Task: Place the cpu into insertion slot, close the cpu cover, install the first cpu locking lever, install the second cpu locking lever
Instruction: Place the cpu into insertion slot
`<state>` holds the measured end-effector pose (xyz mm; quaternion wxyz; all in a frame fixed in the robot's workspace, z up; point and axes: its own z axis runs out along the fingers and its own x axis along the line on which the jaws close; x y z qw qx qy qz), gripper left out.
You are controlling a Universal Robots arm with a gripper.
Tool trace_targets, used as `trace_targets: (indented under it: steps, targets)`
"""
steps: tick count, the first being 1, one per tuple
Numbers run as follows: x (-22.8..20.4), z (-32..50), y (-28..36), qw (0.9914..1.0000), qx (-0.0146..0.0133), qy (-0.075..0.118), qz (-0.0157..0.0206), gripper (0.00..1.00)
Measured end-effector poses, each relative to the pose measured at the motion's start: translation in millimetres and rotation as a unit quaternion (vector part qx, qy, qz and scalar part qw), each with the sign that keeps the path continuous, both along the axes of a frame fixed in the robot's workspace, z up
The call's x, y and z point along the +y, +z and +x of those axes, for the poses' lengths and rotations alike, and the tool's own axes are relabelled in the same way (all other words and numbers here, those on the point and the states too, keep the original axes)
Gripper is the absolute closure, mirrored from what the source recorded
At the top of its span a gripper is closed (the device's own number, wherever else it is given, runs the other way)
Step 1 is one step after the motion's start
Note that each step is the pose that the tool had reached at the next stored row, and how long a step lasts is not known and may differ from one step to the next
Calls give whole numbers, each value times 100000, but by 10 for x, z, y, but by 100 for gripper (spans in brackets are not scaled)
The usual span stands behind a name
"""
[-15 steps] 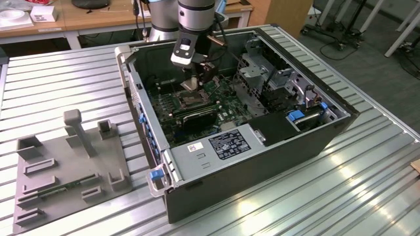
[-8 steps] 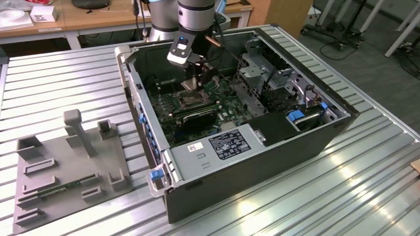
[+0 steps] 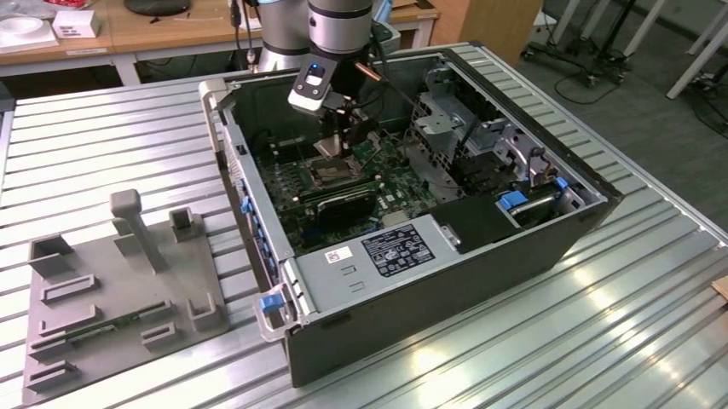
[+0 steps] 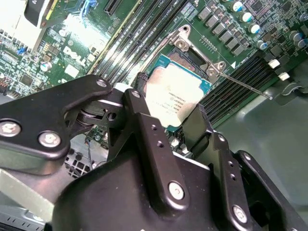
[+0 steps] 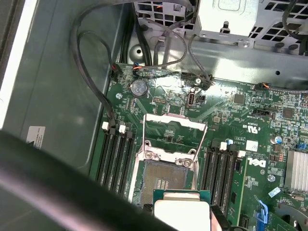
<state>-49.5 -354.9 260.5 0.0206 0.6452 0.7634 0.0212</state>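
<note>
My gripper (image 3: pixel 337 141) hangs inside the open computer case (image 3: pixel 569 230), just above the motherboard. It is shut on the cpu (image 4: pixel 172 97), a pale silvery square with a green edge, pinched between two black fingers (image 4: pixel 144 130). The cpu (image 5: pixel 181 210) hovers slightly to one side of the insertion slot (image 5: pixel 165 177), whose dark contact field lies bare. The cpu cover (image 5: pixel 175 121), a silvery frame, is swung open beyond the slot. Two thin locking levers (image 5: pixel 144 137) stand raised along its sides; one lever (image 4: pixel 243 86) runs out past the cpu.
Black memory slots (image 5: pixel 115 154) flank the slot on both sides. Loose cables (image 5: pixel 91 72) and a metal drive cage (image 3: pixel 449 128) stand close to the arm. A grey fixture plate (image 3: pixel 114 290) with pegs lies on the ribbed table at the exterior view's left.
</note>
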Motion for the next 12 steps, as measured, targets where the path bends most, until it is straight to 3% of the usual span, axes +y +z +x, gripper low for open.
trace_targets:
  steps: [6,12]
  targets:
    - [0,0,-1,100000,-2,-306,8,46]
    - [0,0,-9,99910,-1,-4237,128,46]
